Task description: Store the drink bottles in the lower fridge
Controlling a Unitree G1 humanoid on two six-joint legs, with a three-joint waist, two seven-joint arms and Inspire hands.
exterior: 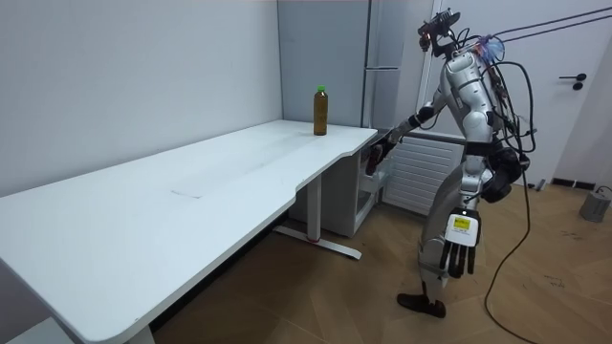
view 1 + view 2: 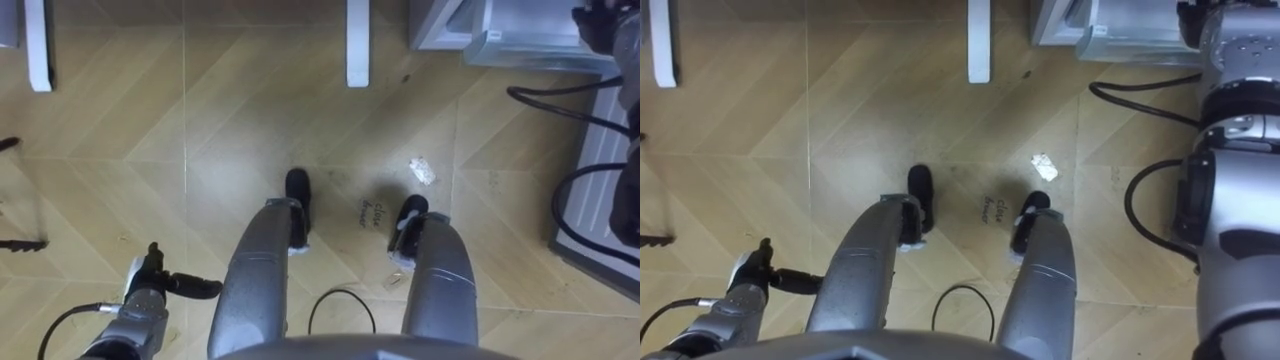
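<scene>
Brown green-capped drink bottle (image 1: 320,111) at the far corner of the worktop (image 1: 143,210) looks full and slick, so you'd grab it mid-body. Left hand (image 1: 461,244) hangs slack-fingered; right hand (image 1: 378,152), can't tell.

The table (image 1: 191,182) is running along the wall on the room view's left, and a bottle (image 1: 320,110) is standing upright on its far end. Behind that end the fridge (image 1: 384,43) is standing, with a radiator (image 1: 421,167) just to its right. The robot is standing off the table's far corner, facing the table. A scrap of paper (image 2: 422,171) is lying on the floor just ahead of its right foot.
</scene>
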